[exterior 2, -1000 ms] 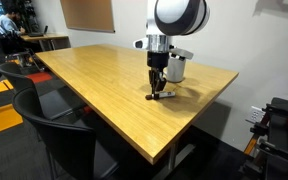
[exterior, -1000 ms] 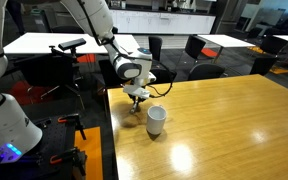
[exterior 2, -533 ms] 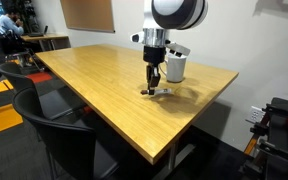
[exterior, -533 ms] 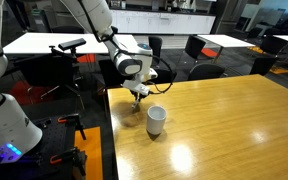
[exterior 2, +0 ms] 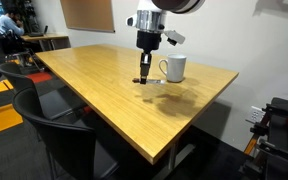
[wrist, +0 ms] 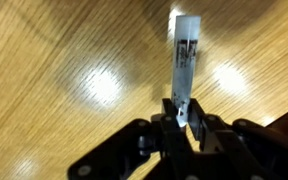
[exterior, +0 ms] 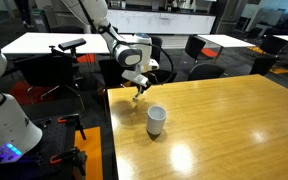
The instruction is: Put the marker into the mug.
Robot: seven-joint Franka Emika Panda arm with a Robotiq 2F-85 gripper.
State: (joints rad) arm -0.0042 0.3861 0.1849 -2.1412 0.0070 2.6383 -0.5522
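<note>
My gripper [wrist: 182, 118] is shut on the marker [wrist: 183, 62], a thin whitish stick that points away from the jaws over the wooden table. In both exterior views the gripper [exterior: 137, 92] [exterior 2: 144, 78] hangs above the table, lifted off the surface, with the marker's end just showing below the fingers [exterior 2: 144, 81]. The white-grey mug [exterior: 156, 120] stands upright on the table, nearer the camera than the gripper. It also shows in an exterior view [exterior 2: 174, 68], behind and to the right of the gripper. The mug is out of the wrist view.
The wooden table [exterior: 234, 130] [exterior 2: 94, 90] stretches wide around the mug. Black chairs [exterior 2: 54, 130] stand along its near edge. More tables and chairs [exterior: 199, 48] stand behind, and a tripod with equipment [exterior: 69, 50] stands beside the table's end.
My gripper has risen from the table surface with the marker in it and moved a little away from the mug. The mug has not moved.
</note>
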